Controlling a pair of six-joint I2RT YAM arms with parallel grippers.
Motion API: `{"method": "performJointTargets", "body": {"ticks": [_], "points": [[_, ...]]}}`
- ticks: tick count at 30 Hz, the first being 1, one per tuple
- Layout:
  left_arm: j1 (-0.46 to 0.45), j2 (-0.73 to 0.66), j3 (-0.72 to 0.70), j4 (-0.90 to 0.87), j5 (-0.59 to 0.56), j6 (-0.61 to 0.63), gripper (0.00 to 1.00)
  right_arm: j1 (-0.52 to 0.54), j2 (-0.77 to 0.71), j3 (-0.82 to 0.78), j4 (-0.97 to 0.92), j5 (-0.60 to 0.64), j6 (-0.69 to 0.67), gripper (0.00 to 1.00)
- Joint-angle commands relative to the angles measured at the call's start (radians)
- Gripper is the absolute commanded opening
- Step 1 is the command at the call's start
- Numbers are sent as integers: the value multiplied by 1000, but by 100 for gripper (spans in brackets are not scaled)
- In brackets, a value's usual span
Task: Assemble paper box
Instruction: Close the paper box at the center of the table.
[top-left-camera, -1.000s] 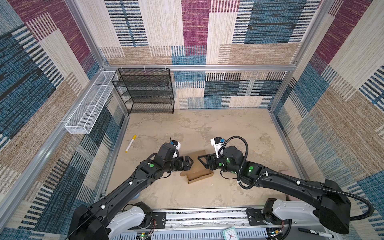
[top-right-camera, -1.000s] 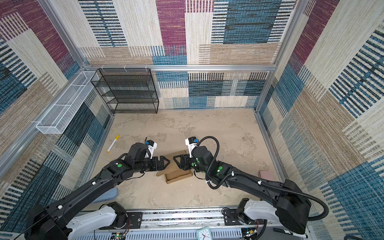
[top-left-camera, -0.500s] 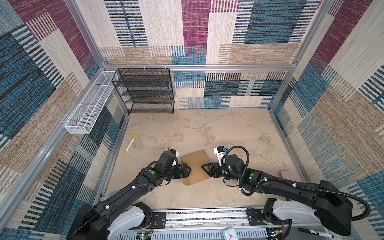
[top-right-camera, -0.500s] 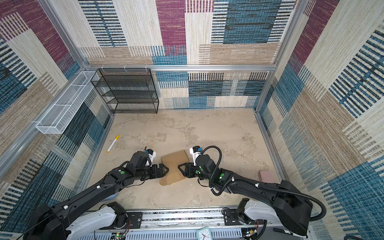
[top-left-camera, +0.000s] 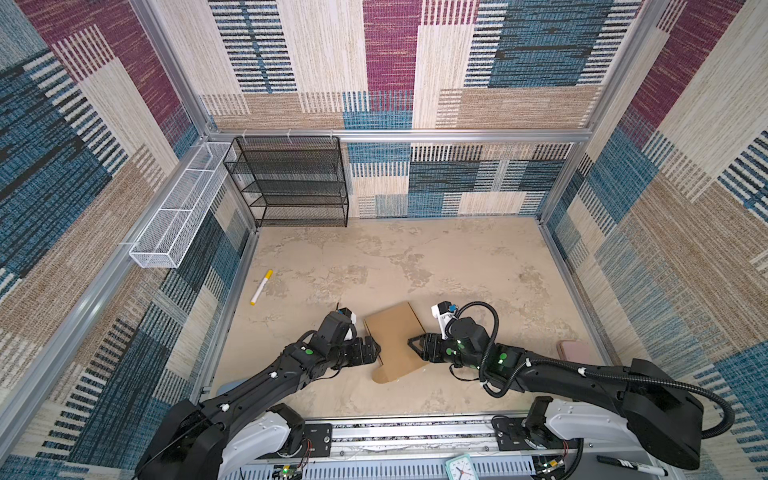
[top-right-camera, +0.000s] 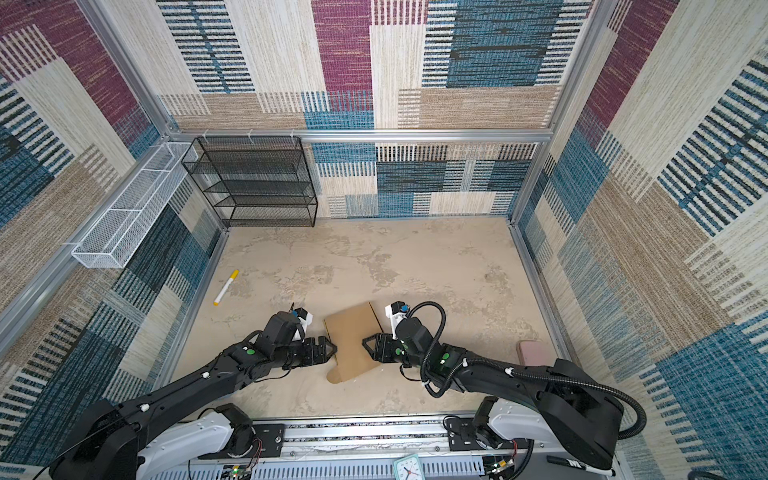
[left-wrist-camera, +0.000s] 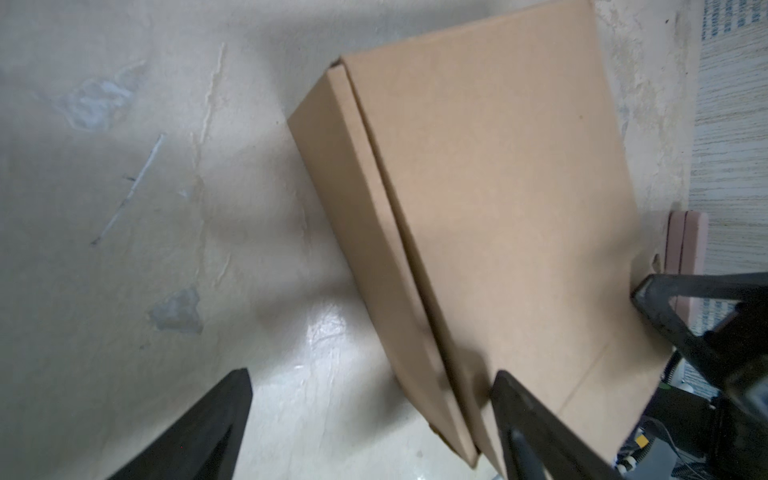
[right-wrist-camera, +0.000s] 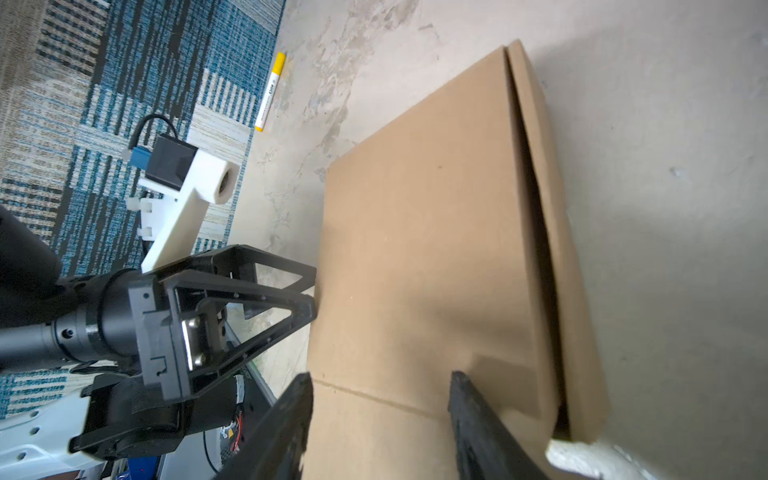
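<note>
Left gripper (top-left-camera: 377, 354) gapes astride an edge of the paper box (top-left-camera: 392, 338). Right gripper (top-left-camera: 412, 345), parted over the opposite edge, grasps nothing.

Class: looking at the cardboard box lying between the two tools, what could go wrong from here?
1. The left tool and right tool flank the paper box with open jaws, gripping nothing; a push might just slide it.
2. Its rounded tab sticks out loose at the near end; it could bend or snag.

Paper box (top-left-camera: 392, 340) on table (top-left-camera: 457, 270); marker (top-left-camera: 261, 287) behind, left.
</note>
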Motion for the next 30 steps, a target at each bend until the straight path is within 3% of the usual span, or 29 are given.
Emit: {"method": "performJointTargets", "body": {"ticks": [1, 8, 20, 30], "points": [[0, 21, -16, 53, 14, -22, 93, 8, 14, -9, 22, 28, 21, 56], [-1, 69, -34, 86, 16, -21, 92, 33, 17, -20, -9, 84, 37, 56], [2, -2, 216, -118, -107, 83, 95, 29, -30, 164, -194, 185, -124, 58], [4, 11, 83, 23, -65, 22, 95, 9, 41, 126, -168, 126, -147, 58]]}}
